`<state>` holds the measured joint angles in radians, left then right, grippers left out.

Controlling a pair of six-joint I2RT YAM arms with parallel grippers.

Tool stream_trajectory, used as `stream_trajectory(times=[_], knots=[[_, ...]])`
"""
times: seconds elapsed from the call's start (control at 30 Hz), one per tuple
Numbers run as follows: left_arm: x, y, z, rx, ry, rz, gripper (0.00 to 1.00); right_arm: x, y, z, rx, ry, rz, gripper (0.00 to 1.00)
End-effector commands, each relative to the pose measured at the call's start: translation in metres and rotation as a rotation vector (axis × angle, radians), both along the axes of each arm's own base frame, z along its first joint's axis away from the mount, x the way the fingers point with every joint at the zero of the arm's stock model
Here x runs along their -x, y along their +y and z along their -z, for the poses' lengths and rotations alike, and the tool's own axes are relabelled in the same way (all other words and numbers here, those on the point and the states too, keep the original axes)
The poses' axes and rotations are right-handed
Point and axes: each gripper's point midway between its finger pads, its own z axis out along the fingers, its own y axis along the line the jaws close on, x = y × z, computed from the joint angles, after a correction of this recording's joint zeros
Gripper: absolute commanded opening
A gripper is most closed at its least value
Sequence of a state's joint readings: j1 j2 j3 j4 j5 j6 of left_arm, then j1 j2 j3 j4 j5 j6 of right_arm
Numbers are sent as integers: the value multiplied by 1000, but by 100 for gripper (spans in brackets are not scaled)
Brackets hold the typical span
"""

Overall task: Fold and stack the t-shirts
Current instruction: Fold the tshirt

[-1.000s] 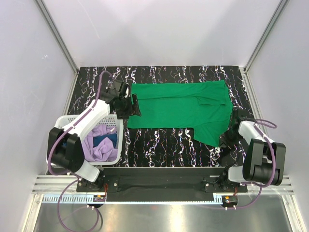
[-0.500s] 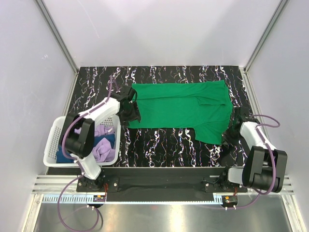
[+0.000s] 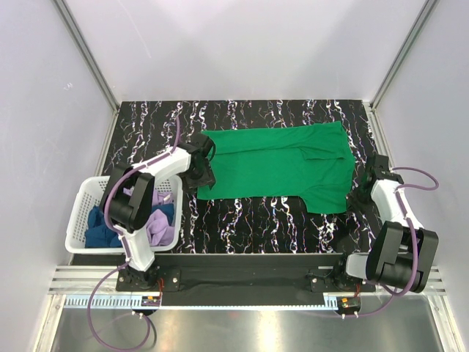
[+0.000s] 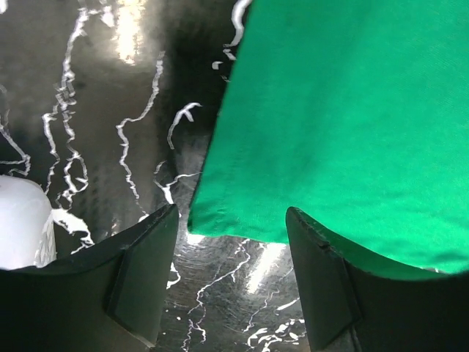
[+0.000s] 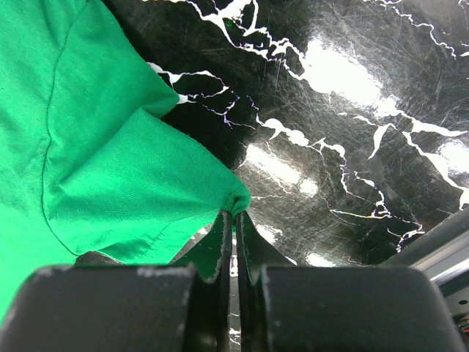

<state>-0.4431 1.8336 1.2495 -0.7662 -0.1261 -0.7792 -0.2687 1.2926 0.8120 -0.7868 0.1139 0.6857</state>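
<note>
The left claw (image 4: 229, 220) stands wide, its two fingers (image 4: 139, 279) straddling the near-left hem corner of the green t-shirt (image 3: 278, 161); the cloth's corner lies between the jaws and is not pinched; whether the fingertips touch the surface (image 3: 249, 220) cannot be told from the wrist view.

The right claw (image 5: 234, 220) is closed tight on the very tip of the shirt's near sleeve; the cloth bunches into a small knot at the fingertips and fans away from them over the surface; the sleeve is held, then, while the hem corner is only bracketed.

Outward from both claws, the green t-shirt lies spread lengthwise across the middle of the surface, hem toward the left arm and sleeves toward the right arm; it looks mostly flat; a flap near its right end seems turned over the body, as part of the far side's lengthwise fold.

Just beside the left arm, at the near-left corner, stands the white basket (image 3: 80, 213); the lilac t-shirt (image 3: 157, 227) and the dark blue t-shirt (image 3: 99, 233) lie crumpled inside it.

As a judgement, the task is at an early stage; one shirt is laid out, its far side already folded in, and being readied for its next fold; no folded stack is visible; two shirts remain to be drawn out, folded and stacked.
</note>
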Motion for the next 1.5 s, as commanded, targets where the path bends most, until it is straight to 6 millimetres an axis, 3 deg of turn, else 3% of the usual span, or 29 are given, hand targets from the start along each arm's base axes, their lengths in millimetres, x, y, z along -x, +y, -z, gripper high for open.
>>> stream_trajectory(times=[0.0, 0.17, 0.27, 0.3, 0.37, 0.7, 0.83, 0.87, 0.97, 1.03, 1.17, 1.3, 1.47], knots=[[-3, 10, -16, -37, -57, -79, 66, -3, -6, -3, 23, -1, 0, 0], [11, 14, -12, -41, -53, -116, 61, -5, -5, -3, 17, -5, -7, 0], [8, 12, -6, -41, -40, -118, 58, -5, -4, -2, 14, -6, -8, 0], [9, 12, -5, -43, -31, -120, 50, -4, -5, -2, 14, -6, -6, 0], [14, 12, -1, -41, -12, -125, 46, -3, -5, 0, 17, 0, -8, 0], [10, 11, 12, -42, 1, -124, 53, -4, -4, -1, 11, -3, -12, 0], [9, 12, 20, -44, 20, -114, 43, -5, -5, -2, 16, 4, -13, 0], [10, 12, 21, -41, 24, -113, 32, -5, -6, -3, 18, 3, -17, 0], [8, 10, 17, -27, 18, -89, 13, -7, -9, -8, 35, 8, -29, 0], [8, 11, 13, -35, 18, -57, 11, -10, -15, -15, 65, 8, -34, 0], [-4, 10, -1, -50, 2, 23, 0, -24, -23, -28, 105, -25, -49, 0], [-15, 8, -16, -53, -22, 62, 0, -54, -29, -43, 107, -81, -67, 0], [-34, 3, -34, -50, -47, 114, 0, -88, -21, -54, 35, -140, -106, 0]])
